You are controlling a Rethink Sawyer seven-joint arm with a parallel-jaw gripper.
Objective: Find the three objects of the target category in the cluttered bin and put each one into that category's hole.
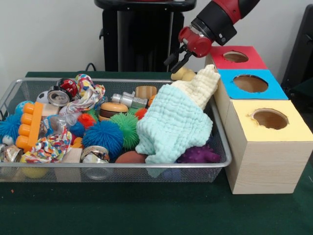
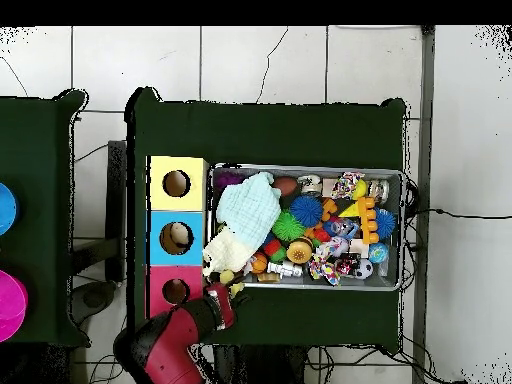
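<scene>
Toys fill the wire bin [image 1: 10, 93] from end to end: spiky balls in blue [image 1: 101, 137], green [image 1: 126, 126] and purple [image 1: 199, 154], a crumpled colourful wrapper [image 1: 88, 93], an orange block piece [image 1: 30, 125], a small wooden burger [image 1: 113, 109] and a few cans. Over the bin's right end lies a pale mint cloth [image 1: 171, 125], its cream edge trailing over the rim toward the boxes. Just beside the bin stand three wooden boxes in a row, each with a round hole on top: yellow [image 1: 271, 120] nearest the front camera, blue [image 1: 250, 83] in the middle, red [image 1: 236, 57] farthest. The red arm's pincer [image 1: 178, 62] hangs over the bin's far right corner, close to the red box. Its dark fingers [image 1: 172, 58] point down, just above a small cream-coloured lump [image 1: 183, 74] at the cloth's top edge. They are spread and not grasping anything. The dark green surface [image 1: 146, 210] carries it all.
</scene>
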